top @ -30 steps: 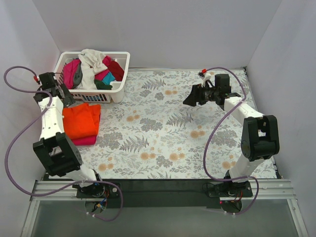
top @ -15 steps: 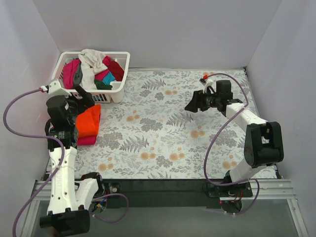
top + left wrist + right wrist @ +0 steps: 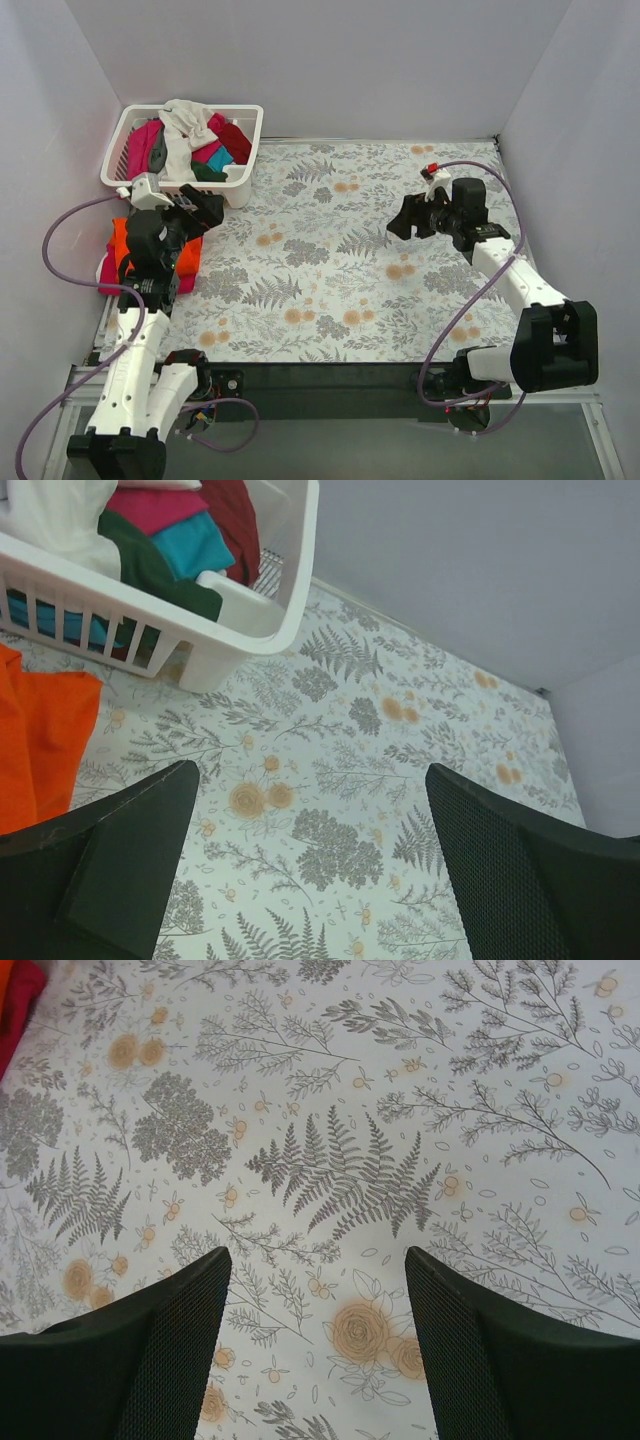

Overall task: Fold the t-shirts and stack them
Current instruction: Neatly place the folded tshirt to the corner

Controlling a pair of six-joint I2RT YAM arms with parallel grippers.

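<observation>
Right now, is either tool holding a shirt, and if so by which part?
Nothing is held. The left tool and the right tool are both open, with nothing between their fingers.

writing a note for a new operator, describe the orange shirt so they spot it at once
Start at the white basket of clothes in the far left corner of the table. Just in front of it, outside the basket, the orange t-shirt lies partly under the left arm. It is the only bright orange cloth, resting on a magenta-pink shirt.
</observation>
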